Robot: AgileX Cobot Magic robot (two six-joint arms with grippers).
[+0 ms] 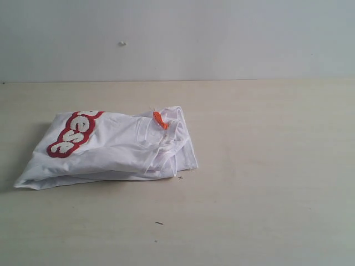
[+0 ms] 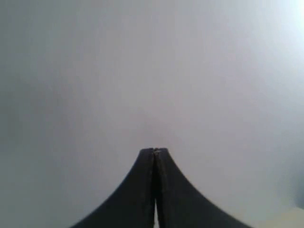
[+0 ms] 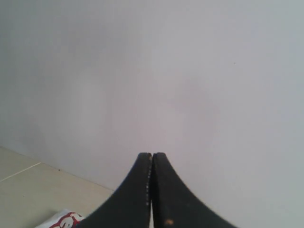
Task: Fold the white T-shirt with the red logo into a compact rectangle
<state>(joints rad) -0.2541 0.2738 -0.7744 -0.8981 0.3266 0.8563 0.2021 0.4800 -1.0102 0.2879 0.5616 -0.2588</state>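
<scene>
The white T-shirt (image 1: 119,147) is lying folded on the left of the tabletop (image 1: 266,166), red logo (image 1: 72,134) showing, while the left tool (image 2: 154,151) and the right tool (image 3: 151,154) are hovering fully closed and empty, so probably only tidying is remaining.

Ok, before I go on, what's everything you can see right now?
white T-shirt: one, white, folded bundle on the table, left of centre in the exterior view.
red logo: one, red with white letters, partly showing at the shirt's left end.
tag: one, orange, at the collar.
table: one, pale beige, under the shirt.
wall: one, off-white, behind the table.
left gripper: one, black, shut, empty.
right gripper: one, black, shut, empty.
</scene>
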